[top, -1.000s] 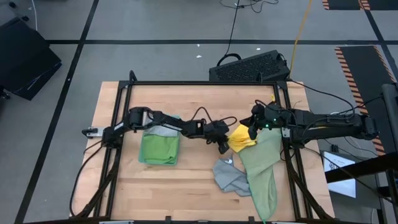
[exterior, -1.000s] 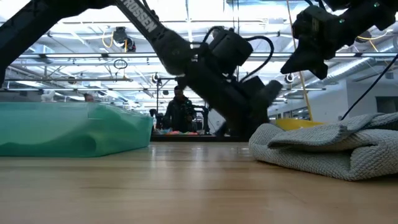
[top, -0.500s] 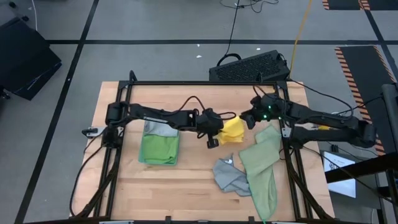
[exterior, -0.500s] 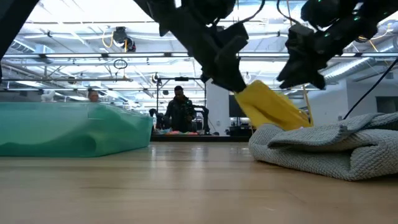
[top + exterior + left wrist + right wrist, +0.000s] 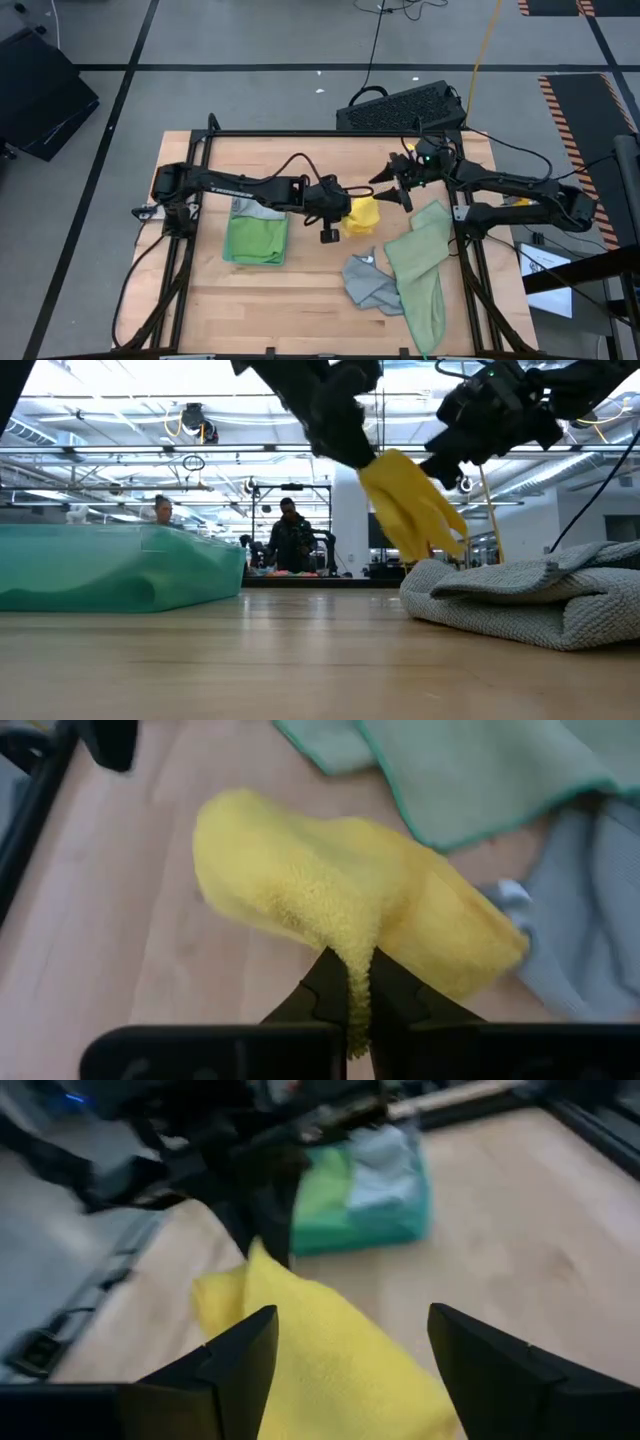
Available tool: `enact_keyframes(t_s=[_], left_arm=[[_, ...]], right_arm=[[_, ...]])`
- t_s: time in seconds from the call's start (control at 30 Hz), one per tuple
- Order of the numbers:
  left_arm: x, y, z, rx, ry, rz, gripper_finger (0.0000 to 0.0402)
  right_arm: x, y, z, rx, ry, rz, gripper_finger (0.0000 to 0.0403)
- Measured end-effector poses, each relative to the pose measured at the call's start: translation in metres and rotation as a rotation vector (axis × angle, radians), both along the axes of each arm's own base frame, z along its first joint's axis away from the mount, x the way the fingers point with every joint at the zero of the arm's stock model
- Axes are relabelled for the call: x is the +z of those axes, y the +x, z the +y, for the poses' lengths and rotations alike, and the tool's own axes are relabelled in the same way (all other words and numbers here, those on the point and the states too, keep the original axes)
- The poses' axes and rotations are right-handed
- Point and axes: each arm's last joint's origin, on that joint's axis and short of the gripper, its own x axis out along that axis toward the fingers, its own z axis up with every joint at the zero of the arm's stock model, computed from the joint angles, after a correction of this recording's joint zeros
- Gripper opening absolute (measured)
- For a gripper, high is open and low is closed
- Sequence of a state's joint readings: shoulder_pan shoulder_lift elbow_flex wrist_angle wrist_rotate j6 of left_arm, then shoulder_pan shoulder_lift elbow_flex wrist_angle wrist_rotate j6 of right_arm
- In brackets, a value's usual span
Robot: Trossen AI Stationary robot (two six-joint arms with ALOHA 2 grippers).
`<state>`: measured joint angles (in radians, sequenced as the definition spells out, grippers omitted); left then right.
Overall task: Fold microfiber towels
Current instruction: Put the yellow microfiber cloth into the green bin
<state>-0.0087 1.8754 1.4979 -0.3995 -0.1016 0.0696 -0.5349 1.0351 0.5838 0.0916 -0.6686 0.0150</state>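
I have the left arm stretched long across the middle of the table, elbow raised, wrist reaching toward the centre. Its left gripper (image 5: 345, 207) is clenched on an edge of the yellow towel (image 5: 361, 215); in the left wrist view the two dark fingers (image 5: 330, 990) pinch a fold of the yellow cloth (image 5: 340, 910) tight between them, and the rest of the cloth drapes away past them. From table height I see the towel (image 5: 410, 505) hanging in the air, clear of the wood, slanting down from the left gripper (image 5: 345, 435).

My right arm comes in from the right side of the table, bent at the elbow, with the right gripper (image 5: 398, 182) just beside the yellow towel on the side away from the left arm. Its fingers (image 5: 235, 1365) are spread wide with nothing between them; the yellow cloth (image 5: 330, 1365) lies just beyond them.

On the table, a stack of folded towels (image 5: 257, 232), bright green on top, sits under the left forearm. A pale sage green towel (image 5: 425, 270) lies crumpled near the right edge, with a grey towel (image 5: 370, 285) touching it on its left.
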Motion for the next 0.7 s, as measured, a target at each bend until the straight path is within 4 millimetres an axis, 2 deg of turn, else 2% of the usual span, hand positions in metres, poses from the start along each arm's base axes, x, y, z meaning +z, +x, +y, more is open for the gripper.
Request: enact_keyframes(t_s=[0.13,0.23,0.43,0.57,0.7], left_arm=[[0.013,-0.007,-0.003,-0.015,-0.024,-0.015,0.0010],[0.026,-0.013,-0.006,-0.022,-0.035,-0.051,0.0011],[0.035,-0.020,-0.011,-0.085,-0.051,-0.049,0.0010],[0.039,-0.025,-0.012,-0.086,-0.056,-0.036,0.0011],[0.045,-0.029,-0.012,-0.077,-0.050,-0.047,0.0016]], right_arm=[[-0.004,0.009,0.007,0.113,0.057,-0.017,0.0255],[-0.007,0.017,0.012,0.162,0.029,-0.028,0.0256],[-0.017,0.035,0.014,0.181,-0.003,-0.059,0.0252],[-0.026,0.042,0.015,0.217,0.026,-0.045,0.0224],[-0.032,0.047,0.019,0.273,0.056,-0.039,0.0173]])
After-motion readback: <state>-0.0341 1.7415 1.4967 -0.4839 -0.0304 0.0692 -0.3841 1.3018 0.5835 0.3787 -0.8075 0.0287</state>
